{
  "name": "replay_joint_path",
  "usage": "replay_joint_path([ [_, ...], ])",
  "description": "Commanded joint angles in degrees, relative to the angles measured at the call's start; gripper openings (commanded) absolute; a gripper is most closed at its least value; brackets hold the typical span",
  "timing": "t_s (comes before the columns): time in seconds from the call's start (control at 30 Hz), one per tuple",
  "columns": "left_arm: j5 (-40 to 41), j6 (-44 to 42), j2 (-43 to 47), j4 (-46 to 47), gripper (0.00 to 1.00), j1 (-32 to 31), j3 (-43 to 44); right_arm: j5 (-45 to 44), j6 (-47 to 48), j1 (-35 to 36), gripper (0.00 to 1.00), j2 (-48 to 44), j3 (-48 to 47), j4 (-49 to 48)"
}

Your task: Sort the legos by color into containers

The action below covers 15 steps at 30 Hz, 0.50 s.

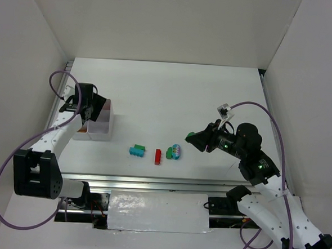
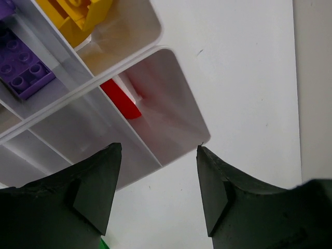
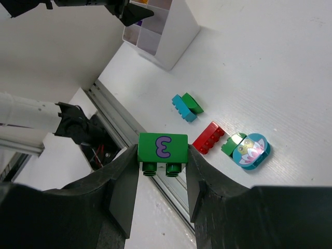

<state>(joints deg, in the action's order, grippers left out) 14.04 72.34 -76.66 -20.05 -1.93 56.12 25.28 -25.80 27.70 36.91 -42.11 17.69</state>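
Currently, right tool point(image 3: 162, 162) clamped on green brick point(image 3: 162, 147), left tool point(image 2: 158, 149) parted, empty, above tray compartment point(image 2: 176, 111) holding red brick point(image 2: 120, 98).

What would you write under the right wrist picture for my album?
The right gripper holds a green brick over the table, loose bricks and the white tray beyond.

The top external camera sits high above and behind the arm bases and looks down on the whole table point(image 1: 173, 97) from far away. The left wrist camera looks down past the left gripper point(image 2: 158, 149), very near to the organiser tray point(image 2: 179, 111), so only some compartments and a strip of table are seen. The right wrist camera, behind the right gripper point(image 3: 162, 151) and its green brick point(image 3: 162, 145), is tilted toward the left side. With the top view it shares the tray, the loose legos point(image 1: 157, 156) and the aluminium rail point(image 1: 151, 183).
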Motion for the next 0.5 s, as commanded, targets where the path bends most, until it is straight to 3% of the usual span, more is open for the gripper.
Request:
replay_joint_path([
  [0.0, -2.5, -1.1, 0.1, 2.1, 0.72, 0.6, 0.6, 0.7, 0.9, -0.3, 0.0, -0.5, -1.2, -1.0],
  [0.17, -11.0, -11.3, 7.9, 8.3, 0.85, 0.2, -2.6, 1.0, -1.0, -0.3, 0.0, 0.5, -1.0, -2.3],
  [0.3, -30.2, -21.4, 16.1, 23.3, 0.81, -1.0, -8.1, 1.3, -3.2, -0.4, 0.0, -0.3, -0.1, -5.6],
  [0.33, -38.4, -24.1, 17.2, 24.9, 0.81, -1.2, -8.7, 1.9, -3.9, -0.4, 0.0, -0.4, 0.0, -6.3],
  [0.47, -56.7, -27.5, 22.2, 31.9, 0.82, -5.5, -10.8, 11.5, -6.1, -0.4, 0.0, 0.4, 0.4, -13.2],
])
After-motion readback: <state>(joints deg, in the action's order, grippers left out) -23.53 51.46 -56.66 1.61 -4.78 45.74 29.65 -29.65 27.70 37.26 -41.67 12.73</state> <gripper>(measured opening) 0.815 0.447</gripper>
